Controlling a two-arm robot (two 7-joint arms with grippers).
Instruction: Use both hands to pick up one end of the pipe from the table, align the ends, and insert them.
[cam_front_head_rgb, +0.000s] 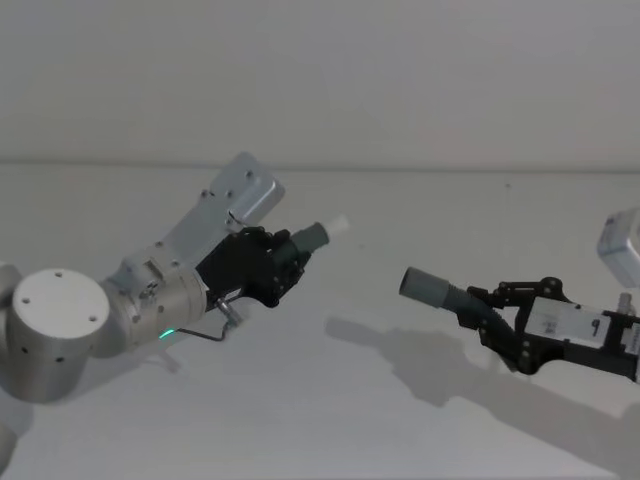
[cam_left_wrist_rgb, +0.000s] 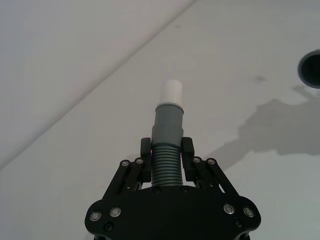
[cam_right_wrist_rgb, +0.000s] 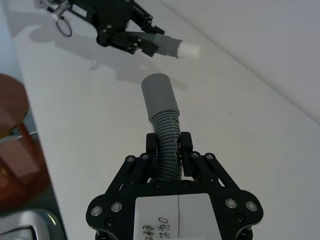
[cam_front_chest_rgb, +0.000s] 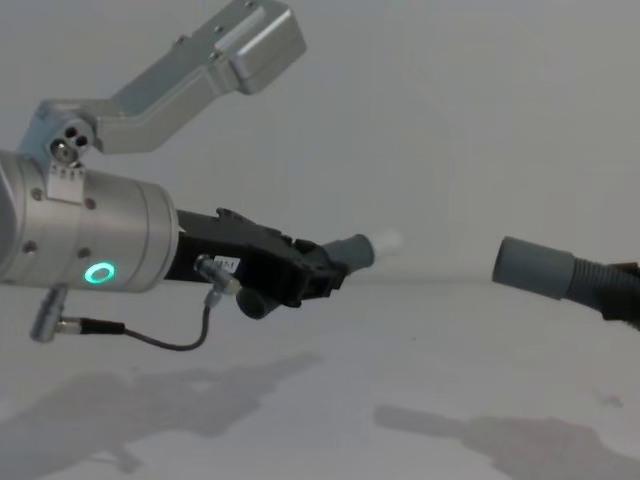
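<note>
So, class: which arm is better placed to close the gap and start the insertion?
Probably the right. The right gripper, shut on its hose piece, aims the wide cuff nearly at the white tip. The left gripper points that tip well aside of the cuff, so it would need turning first.

Both grippers are black plastic linkages dotted with small silver screws. The left gripper (cam_left_wrist_rgb: 166, 150) joins a thick silver cylindrical wrist (cam_front_chest_rgb: 90, 235) with a green ring light (cam_front_chest_rgb: 98, 273) at 6 o'clock and a thin grey cable (cam_front_chest_rgb: 150, 341). The right gripper (cam_right_wrist_rgb: 167, 142) bears a white handwritten label (cam_right_wrist_rgb: 172, 212).
</note>
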